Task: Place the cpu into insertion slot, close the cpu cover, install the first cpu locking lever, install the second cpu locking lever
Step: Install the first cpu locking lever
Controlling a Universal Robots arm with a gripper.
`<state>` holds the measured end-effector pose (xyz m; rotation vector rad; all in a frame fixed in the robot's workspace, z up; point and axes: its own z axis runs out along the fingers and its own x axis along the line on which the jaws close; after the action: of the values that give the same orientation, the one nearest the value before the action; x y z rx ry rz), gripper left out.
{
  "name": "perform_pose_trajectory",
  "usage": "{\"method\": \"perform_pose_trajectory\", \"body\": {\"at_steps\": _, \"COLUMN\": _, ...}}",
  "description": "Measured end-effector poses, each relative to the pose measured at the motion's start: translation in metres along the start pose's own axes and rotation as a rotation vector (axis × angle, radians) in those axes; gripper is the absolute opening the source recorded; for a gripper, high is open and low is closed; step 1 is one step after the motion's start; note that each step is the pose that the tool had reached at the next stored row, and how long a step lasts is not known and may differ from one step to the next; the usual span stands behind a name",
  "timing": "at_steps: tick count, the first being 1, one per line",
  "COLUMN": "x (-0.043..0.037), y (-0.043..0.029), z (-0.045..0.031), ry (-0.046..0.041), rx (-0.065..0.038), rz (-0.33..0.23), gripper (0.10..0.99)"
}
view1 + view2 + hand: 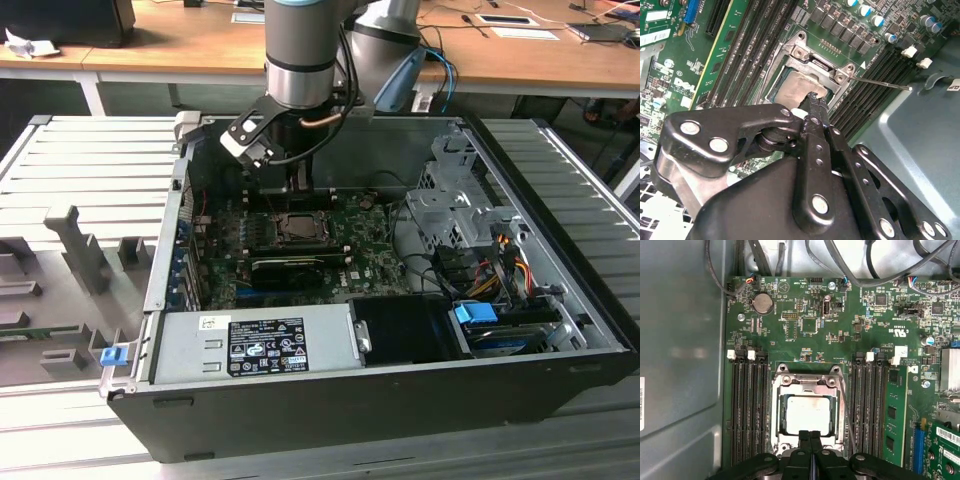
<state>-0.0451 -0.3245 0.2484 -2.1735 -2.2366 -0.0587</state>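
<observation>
The cpu (807,414) sits flat in the insertion slot (776,447). Its dull metal top shows through the square cut-out of the cpu cover (836,405), which appears to lie down over it. The gripper (810,434) stands at the socket's near edge with its black fingers (801,440) pressed together and holding nothing. In the second wrist view the closed tips (815,97) meet the edge of the frame, though whether they press on it cannot be told.

The chip lies directly ahead of the tips, a short way past them across the socket. It is square and has no long axis, so the thin wire locking lever (880,83) gives the line that matters (it looks unlatched). The lever runs out from the frame's corner and slants across the neighbouring memory slots (875,95), off to one side of the fingers. The single arm comes straight down over the socket in the exterior view.

Around the socket lies the green motherboard (805,315), with banks of dark memory slots flanking it on both sides. The board sits low in an open computer case (400,400), with a grey power supply (250,345) along the case's near wall. The case rests on a slatted grey bench (90,160), and a second bench with a wooden top (180,40) crosses the room behind.
</observation>
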Motion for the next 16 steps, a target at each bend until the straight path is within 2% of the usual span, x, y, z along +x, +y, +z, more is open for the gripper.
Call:
{"method": "perform_pose_trajectory", "body": {"at_steps": 8, "x": 0.0006, "y": 0.0002, "z": -0.0149, "ry": 0.0000, "rx": 0.000, "rz": 0.000, "gripper": 0.106}}
{"method": "perform_pose_trajectory", "body": {"at_steps": 10, "x": 0.0007, "y": 0.0002, "z": -0.0155, "ry": 0.0003, "rx": 0.000, "rz": -0.001, "gripper": 0.106}}
{"method": "perform_pose_trajectory", "body": {"at_steps": 13, "x": 0.0007, "y": 0.0002, "z": -0.0156, "ry": 0.0004, "rx": 0.001, "rz": -0.032, "gripper": 0.106}}
{"method": "perform_pose_trajectory", "body": {"at_steps": 16, "x": 0.0006, "y": 0.0002, "z": -0.0156, "ry": 0.0009, "rx": 0.004, "rz": -0.097, "gripper": 0.106}}
